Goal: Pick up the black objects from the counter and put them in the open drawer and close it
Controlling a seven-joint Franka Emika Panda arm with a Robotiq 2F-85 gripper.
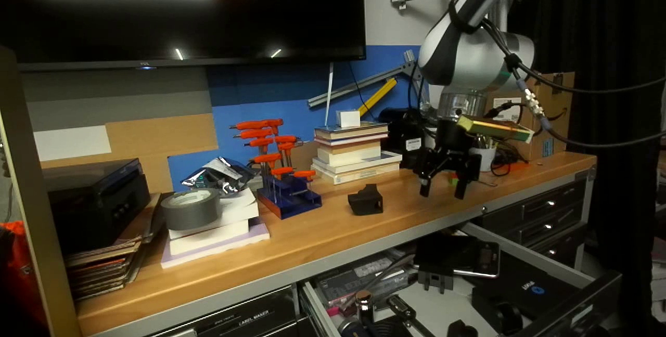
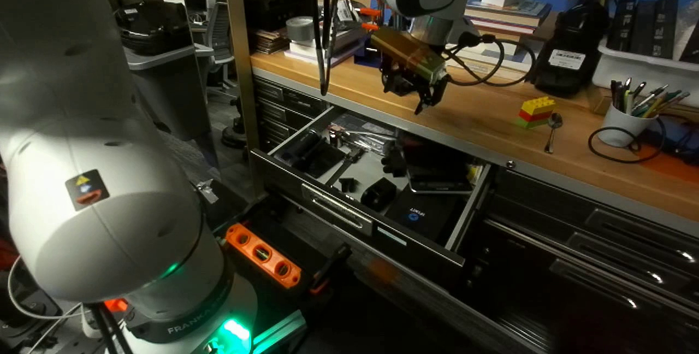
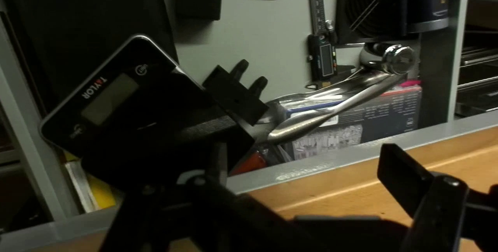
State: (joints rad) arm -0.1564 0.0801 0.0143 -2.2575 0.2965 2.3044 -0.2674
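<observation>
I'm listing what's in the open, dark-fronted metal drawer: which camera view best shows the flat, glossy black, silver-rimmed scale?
The wrist view: there the scale looks largest, its TAYLOR lettering readable and grey display visible. Both exterior views show it smaller and foreshortened inside the drawer, lettering illegible.

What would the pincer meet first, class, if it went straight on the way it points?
The pincer points down: it would meet the wooden counter top first.
</observation>
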